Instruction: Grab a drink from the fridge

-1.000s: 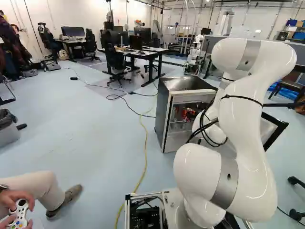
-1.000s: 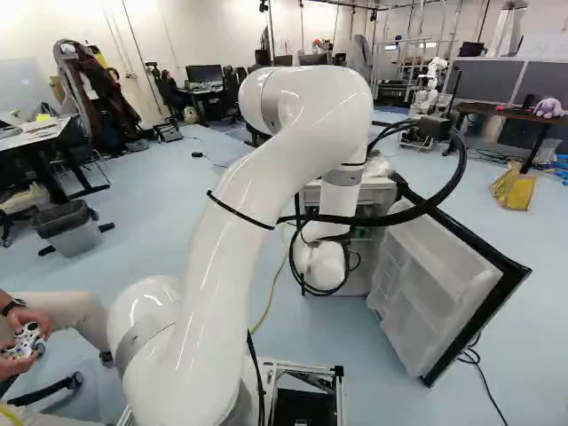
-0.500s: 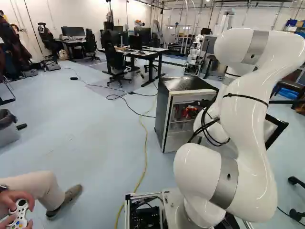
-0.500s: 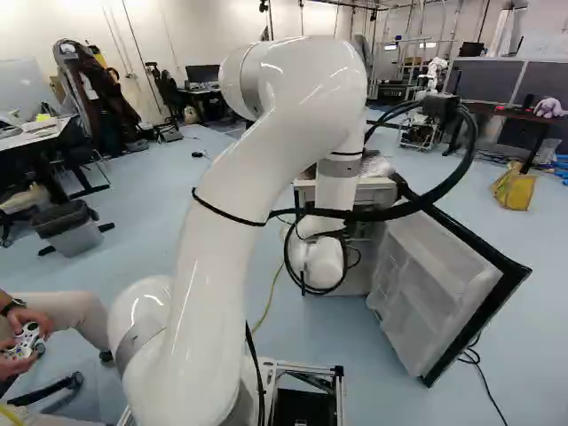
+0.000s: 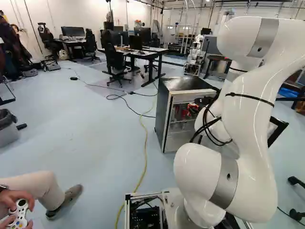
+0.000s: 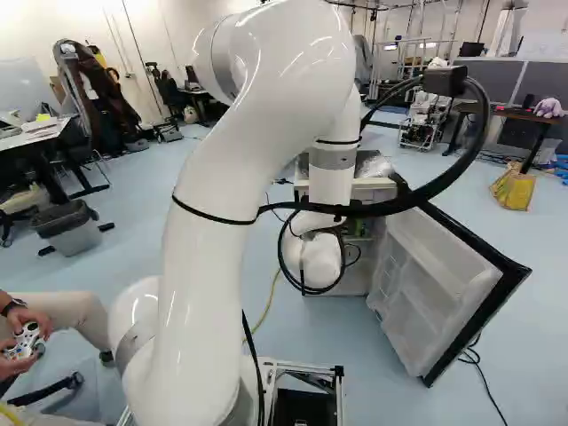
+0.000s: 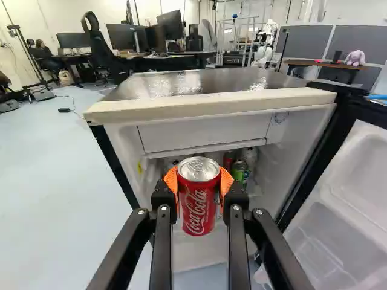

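While the fridge (image 5: pixel 163 112) stands open in the left base view, the arm (image 5: pixel 248 126) rises in front of it and partly covers its right side. The gripper (image 5: pixel 196 105) is small here, at the upper part of the fridge opening, with the red can (image 5: pixel 193 109) at its tips. The yellow cable (image 5: pixel 145 152) runs along the floor left of the fridge; the desk (image 5: pixel 150 53) with monitors is behind the fridge, to its left.

In the right base view, the arm covers much of the fridge front and hides the gripper. The door (image 6: pixel 448 297) is swung open at the fridge's right, shelves showing. The bin (image 6: pixel 73 232) is well left of the fridge, the yellow bag (image 6: pixel 513 188) beyond it to the right. Another robot (image 6: pixel 424 120) is behind the fridge.

In the wrist view, the jaws are closed on the red can, one orange pad (image 7: pixel 171 179) each side, can upright, top uncovered. The can is in front of the fridge opening; exact depth can't be told. Past it, inside the fridge, sit a green can (image 7: pixel 239 173) and a second red can (image 7: pixel 228 159), partly hidden.
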`<state>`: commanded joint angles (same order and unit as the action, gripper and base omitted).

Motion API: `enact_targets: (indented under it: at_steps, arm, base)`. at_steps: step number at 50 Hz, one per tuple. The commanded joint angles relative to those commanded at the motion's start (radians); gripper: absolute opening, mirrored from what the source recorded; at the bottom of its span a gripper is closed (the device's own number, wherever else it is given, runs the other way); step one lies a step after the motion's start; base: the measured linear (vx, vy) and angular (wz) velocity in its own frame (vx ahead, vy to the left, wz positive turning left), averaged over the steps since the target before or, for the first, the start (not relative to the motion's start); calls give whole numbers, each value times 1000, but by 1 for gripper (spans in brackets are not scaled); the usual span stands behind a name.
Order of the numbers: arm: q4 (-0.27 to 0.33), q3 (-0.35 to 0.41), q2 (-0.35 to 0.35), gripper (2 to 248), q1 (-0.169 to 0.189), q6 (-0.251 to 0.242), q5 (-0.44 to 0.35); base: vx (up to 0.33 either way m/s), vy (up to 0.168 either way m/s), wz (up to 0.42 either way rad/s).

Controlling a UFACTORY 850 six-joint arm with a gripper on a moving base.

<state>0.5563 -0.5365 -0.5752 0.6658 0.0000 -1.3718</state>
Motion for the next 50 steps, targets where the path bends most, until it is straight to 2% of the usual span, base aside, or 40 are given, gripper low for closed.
enact_targets:
  at_steps: [17, 50]
  arm:
    - [0, 37, 68, 88, 3, 0, 0]
    - [0, 64, 172, 88, 2, 0, 15]
  base:
    - [0, 0, 0]
    - [0, 0, 0]
